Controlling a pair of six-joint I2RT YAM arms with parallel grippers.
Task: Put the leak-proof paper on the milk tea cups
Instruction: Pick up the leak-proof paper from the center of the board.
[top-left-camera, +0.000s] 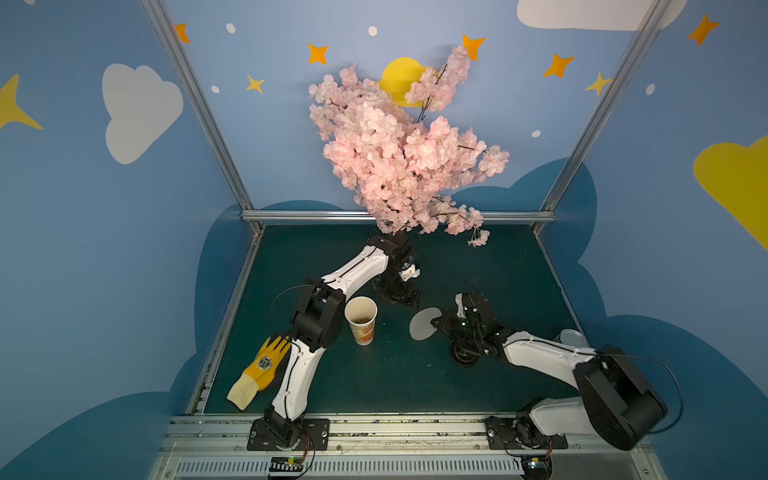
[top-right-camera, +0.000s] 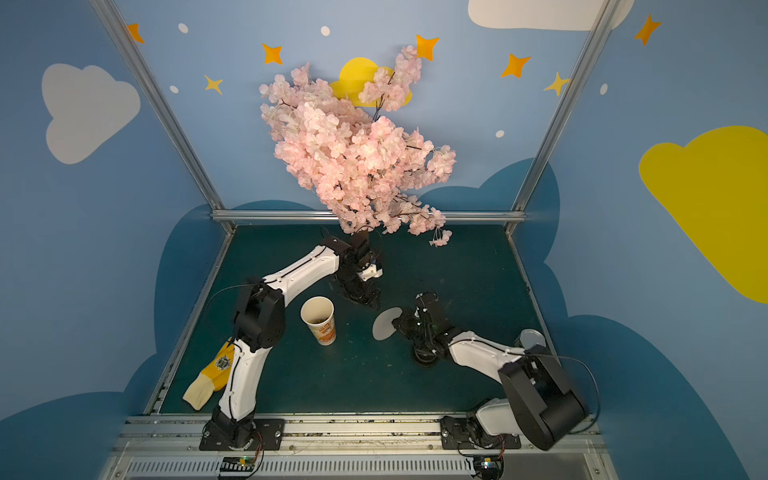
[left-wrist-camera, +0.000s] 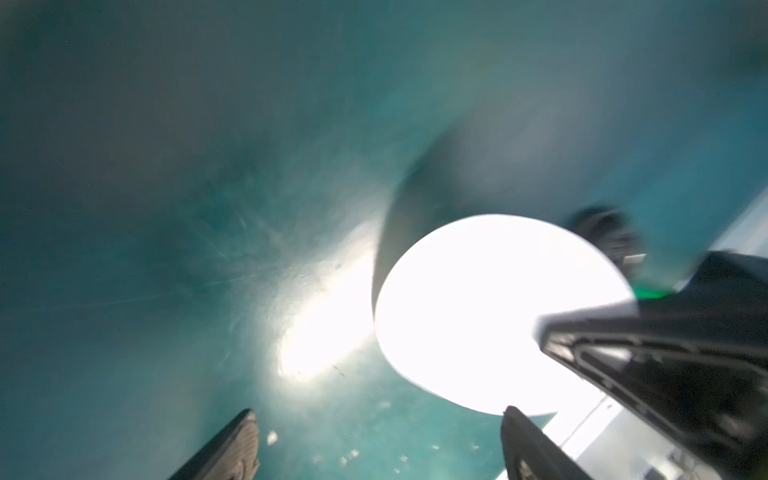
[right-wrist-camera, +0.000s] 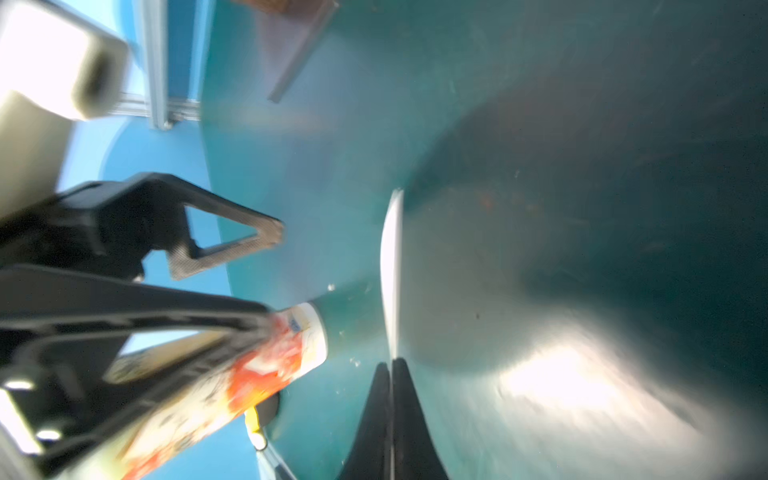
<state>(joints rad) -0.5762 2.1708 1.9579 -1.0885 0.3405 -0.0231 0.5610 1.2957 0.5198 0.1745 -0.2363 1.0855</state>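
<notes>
My right gripper (top-left-camera: 437, 323) clamps the paper (top-left-camera: 420, 325) by its rim at frame centre, disc tilted. My left gripper (top-left-camera: 407, 300) is spread apart. The cup (top-left-camera: 360, 318) stands upright, mouth up.

A dark teal tabletop (top-left-camera: 395, 382) is carrying a white milk tea cup (top-left-camera: 362, 328) showing orange-yellow print and a pale cream inside. The leak-proof paper (top-left-camera: 420, 326) is looking pale grey-white. By the tabletop's front left corner, a yellow glove (top-left-camera: 262, 368) is showing a cream cuff. Pink blossoms (top-left-camera: 399, 158) are hanging before blue walls (top-left-camera: 270, 124) patterned with white clouds (top-left-camera: 137, 112) and orange stars (top-left-camera: 318, 54).
</notes>
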